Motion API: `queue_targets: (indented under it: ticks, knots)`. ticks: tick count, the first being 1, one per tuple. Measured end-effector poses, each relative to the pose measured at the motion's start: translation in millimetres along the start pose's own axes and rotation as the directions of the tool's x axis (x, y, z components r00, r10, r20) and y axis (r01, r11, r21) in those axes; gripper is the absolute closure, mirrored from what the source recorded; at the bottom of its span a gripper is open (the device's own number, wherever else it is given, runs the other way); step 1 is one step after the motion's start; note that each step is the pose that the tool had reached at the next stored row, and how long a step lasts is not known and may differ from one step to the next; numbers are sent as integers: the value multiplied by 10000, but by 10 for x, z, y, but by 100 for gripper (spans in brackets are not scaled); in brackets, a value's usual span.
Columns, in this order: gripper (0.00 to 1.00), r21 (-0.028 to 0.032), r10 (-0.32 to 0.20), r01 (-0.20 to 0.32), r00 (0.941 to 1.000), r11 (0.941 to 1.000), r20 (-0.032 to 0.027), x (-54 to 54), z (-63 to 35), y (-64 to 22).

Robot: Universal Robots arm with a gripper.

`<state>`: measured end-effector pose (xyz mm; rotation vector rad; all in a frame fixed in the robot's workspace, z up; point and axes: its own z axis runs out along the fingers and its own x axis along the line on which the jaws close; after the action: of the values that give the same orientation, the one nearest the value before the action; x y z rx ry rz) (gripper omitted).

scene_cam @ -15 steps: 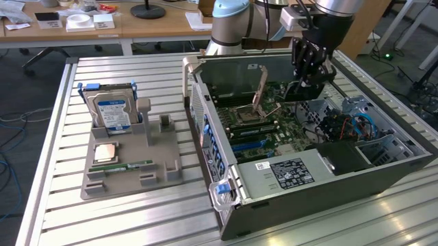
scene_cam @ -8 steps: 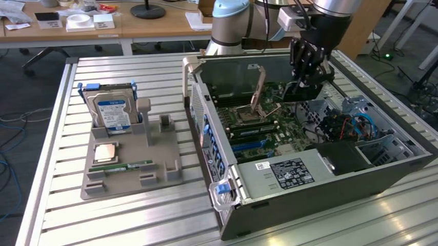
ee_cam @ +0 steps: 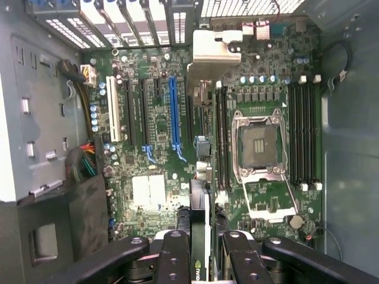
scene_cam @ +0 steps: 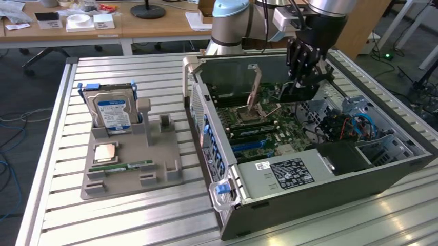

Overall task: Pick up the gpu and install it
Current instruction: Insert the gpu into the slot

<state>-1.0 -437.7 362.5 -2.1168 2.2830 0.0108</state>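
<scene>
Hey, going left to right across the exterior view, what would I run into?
First the hard drive → CPU socket → gripper holding the gpu → blue cables.

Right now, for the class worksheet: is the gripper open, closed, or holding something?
The gripper is closed, holding the gpu.
</scene>
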Motion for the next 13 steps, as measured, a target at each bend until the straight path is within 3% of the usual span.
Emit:
queue_targets:
  ticks: [13]
  knots:
    - [74, -2, -83, 83, 10000, 10000, 0, 44, 57, 43]
